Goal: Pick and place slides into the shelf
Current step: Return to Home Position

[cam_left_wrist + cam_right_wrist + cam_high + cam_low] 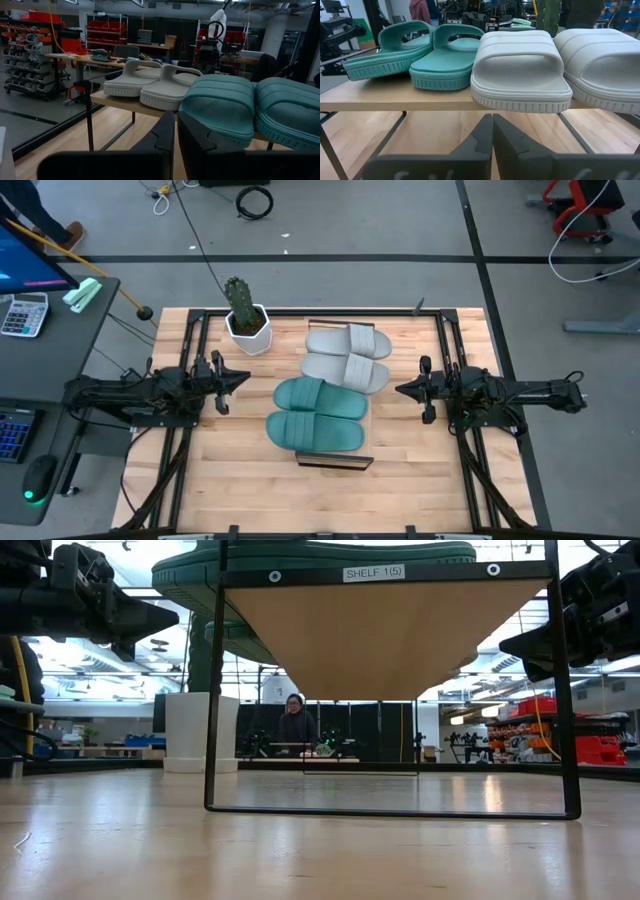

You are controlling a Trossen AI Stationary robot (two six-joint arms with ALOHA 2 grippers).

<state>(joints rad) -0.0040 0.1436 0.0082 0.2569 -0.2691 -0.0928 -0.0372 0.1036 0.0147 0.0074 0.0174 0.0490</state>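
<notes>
- Since the grey pair (346, 357) and the teal pair (318, 413) of slides all lie on the shelf (395, 101), side by side with straps up, the placing looks finished to me; only getting the arms clear seems to be left.
- Grey sits at the end nearer the cactus (240, 300) and teal at the other end. The two pairs touch or nearly touch in the middle.
- Soles poke slightly past the board's long edges on both sides, so a careless knock could tip one off.
- Handling, judged by look: they are foam, so light and soft. They would yield under a pinch, and the matt ribbed skin should not slip.
- The wide strap is the best hold, taken across its arch. A side wall of the sole would serve too, but it would squash.
- The left gripper (235, 380) hovers near the teal pair, apart from it, fingers pressed together on nothing.
- The right gripper (405, 389) faces the grey pair from the opposite side, just beside it but clear, fingers likewise pressed together and empty.
- Around them is the slatted tabletop (420, 470), with the cactus in its white pot by the shelf's grey end.
- Beyond the table, in the low view, a person (296, 720) is seated far off.
</notes>
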